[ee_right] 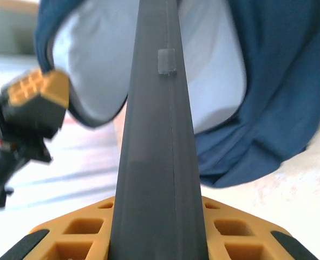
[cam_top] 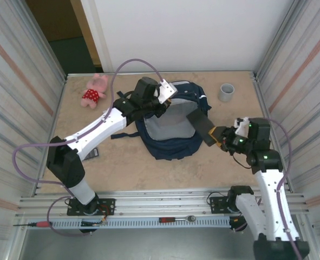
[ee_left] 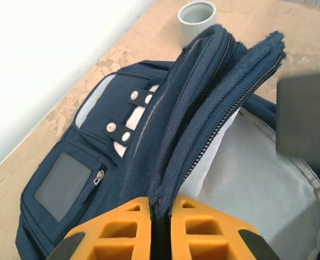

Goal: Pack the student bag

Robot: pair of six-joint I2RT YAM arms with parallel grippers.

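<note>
While the left gripper is clamped on the zipper rim of the student bag, its yellow fingers nearly meet, with just the folded navy fabric between them, holding that edge up off the pale lining. Bag lies on the table between the two arms, mouth open, lining showing. Right gripper: orange fingers at a narrow gap, gripping a flat dark grey slab by one end. Slab runs straight out from the fingertips, far end at the bag's open mouth, just beside the left fingers. Can't tell if it touches the lining. Grey cup stands beyond the right fingers near the back wall, apart from the bag. Pink plush toy lies well left of the left fingers. Small dark flat item sits on the table under the left forearm.
</note>
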